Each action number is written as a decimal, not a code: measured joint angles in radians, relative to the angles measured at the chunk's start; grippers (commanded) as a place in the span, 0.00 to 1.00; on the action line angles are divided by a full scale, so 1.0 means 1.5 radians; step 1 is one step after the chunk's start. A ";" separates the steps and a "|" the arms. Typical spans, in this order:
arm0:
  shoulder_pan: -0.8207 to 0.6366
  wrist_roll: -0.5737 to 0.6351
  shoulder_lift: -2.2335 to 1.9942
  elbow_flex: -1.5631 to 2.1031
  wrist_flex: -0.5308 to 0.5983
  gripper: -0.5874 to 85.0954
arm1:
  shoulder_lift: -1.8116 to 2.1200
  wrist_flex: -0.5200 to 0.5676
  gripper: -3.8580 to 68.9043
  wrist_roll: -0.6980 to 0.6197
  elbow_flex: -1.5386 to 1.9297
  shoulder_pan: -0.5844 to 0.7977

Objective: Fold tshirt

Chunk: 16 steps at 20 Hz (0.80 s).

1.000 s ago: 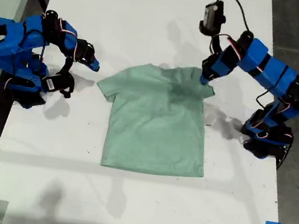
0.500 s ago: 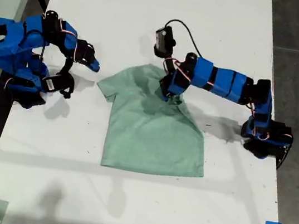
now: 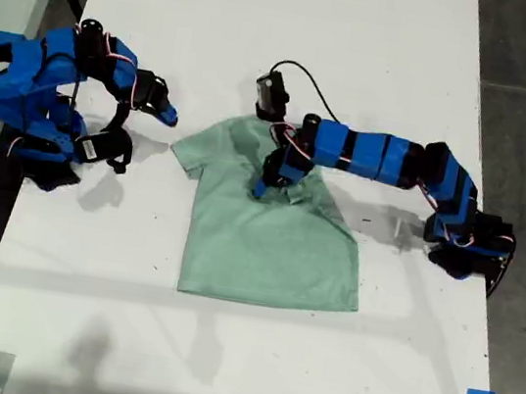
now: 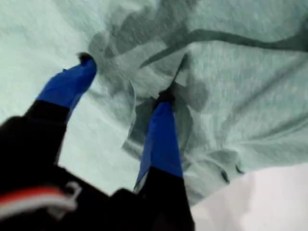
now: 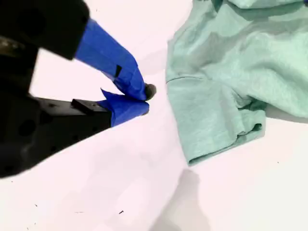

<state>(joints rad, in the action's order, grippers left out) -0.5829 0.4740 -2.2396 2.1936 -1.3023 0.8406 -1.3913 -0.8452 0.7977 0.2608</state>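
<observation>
The tshirt (image 3: 274, 223) lay spread on the white table (image 3: 270, 20), its hem toward the exterior view's lower edge and its collar toward the upper. The sleeve on the exterior view's right had been drawn inward over the chest, so that side ran as a slanted fold line. The other sleeve (image 5: 211, 120) lay flat and unfolded.

The first claw (image 4: 122, 79) reached out over the upper middle of the shirt. In the first wrist view its two blue fingers (image 4: 161, 139) stood apart, with a bunched ridge of cloth around the inner one. Whether that finger was pinning the fabric or only resting on it could not be told, but the claw was parted, not clamped tight. The gathered sleeve sat directly under and just ahead of its tips.

The second claw (image 5: 139, 98) hung above bare table beside the flat sleeve, a little apart from its edge. Its fingertips met with nothing between them, so it held nothing.

The step in hand looked like laying the first sleeve across the body. The fold seemed roughly placed but rumpled. The next move would probably call for the first claw to let the cloth settle and lift clear without dragging it back. The second claw would then need to part its fingers, reach the near sleeve edge and carry it inward to match.
</observation>
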 measured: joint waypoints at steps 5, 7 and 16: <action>0.000 -0.002 0.003 0.000 0.005 0.03 | 0.210 -0.140 0.46 -0.048 -0.001 0.009; 0.000 -0.002 0.003 0.000 0.005 0.05 | 0.300 -0.170 0.45 -0.063 0.038 0.027; 0.012 -0.002 0.006 0.000 -0.048 0.33 | 0.522 -0.175 0.48 -0.065 0.334 0.051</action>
<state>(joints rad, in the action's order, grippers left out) -0.5645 0.4709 -2.2304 2.1936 -1.3744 1.6230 -1.6536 -0.9434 1.2993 0.3375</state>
